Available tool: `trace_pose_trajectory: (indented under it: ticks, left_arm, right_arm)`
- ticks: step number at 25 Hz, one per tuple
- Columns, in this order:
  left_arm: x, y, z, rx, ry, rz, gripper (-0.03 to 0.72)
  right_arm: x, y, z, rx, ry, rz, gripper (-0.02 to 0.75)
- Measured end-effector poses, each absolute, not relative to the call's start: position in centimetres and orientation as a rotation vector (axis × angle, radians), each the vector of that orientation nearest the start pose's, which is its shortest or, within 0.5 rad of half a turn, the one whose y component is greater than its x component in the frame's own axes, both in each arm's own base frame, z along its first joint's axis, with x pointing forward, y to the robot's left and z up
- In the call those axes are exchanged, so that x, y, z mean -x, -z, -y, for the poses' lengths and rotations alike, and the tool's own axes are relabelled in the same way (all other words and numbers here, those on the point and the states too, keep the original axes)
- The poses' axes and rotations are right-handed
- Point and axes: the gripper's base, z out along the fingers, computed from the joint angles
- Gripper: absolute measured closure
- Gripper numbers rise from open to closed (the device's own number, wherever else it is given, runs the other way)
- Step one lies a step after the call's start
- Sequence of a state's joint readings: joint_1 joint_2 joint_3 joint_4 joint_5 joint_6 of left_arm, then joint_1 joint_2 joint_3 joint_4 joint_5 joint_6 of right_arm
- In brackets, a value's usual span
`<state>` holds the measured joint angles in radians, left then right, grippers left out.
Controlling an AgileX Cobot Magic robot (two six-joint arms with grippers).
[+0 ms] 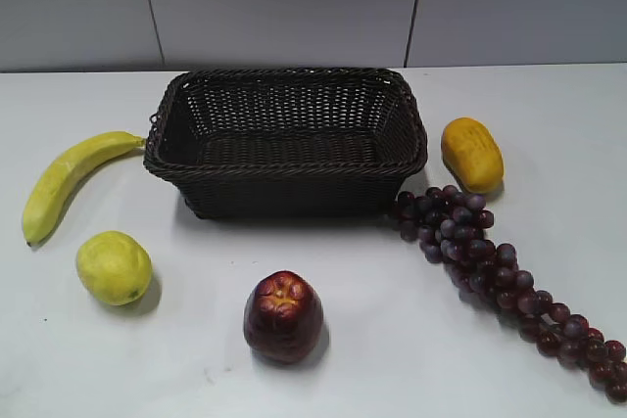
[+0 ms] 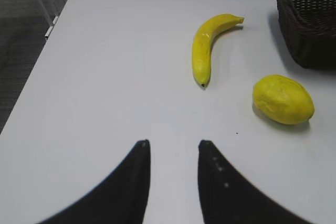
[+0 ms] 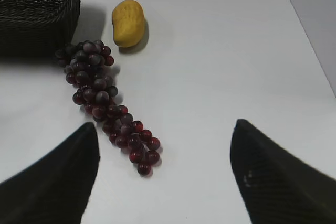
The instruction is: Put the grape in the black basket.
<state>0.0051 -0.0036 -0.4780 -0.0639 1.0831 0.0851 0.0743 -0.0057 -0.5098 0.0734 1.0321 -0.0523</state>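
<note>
The grape [image 1: 500, 276] is a long bunch of dark purple-red grapes lying on the white table, running from the basket's right front corner toward the lower right. It also shows in the right wrist view [image 3: 102, 100]. The black basket [image 1: 284, 168] stands empty at the table's middle back; a corner of it shows in the left wrist view [image 2: 307, 19] and in the right wrist view [image 3: 39, 9]. My right gripper [image 3: 165, 124] is open wide and empty, with the bunch's narrow tip between its fingers, near the left one. My left gripper [image 2: 173, 142] is open and empty above bare table. Neither gripper shows in the exterior view.
A banana [image 1: 69, 178] lies left of the basket. A yellow-green lemon-like fruit [image 1: 114, 267] and a dark red apple [image 1: 283, 316] sit in front. An orange-yellow fruit [image 1: 471, 154] lies right of the basket. A grey wall stands behind.
</note>
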Motion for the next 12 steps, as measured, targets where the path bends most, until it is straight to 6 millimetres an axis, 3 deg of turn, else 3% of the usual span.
trace_pose_trajectory:
  ticks: [12]
  left_arm:
    - [0.40,-26.95,0.52,-0.086,0.022,-2.082,0.455]
  right_arm:
    - [0.64,-28.24,-0.54,0.129,-0.103,-1.996,0.146]
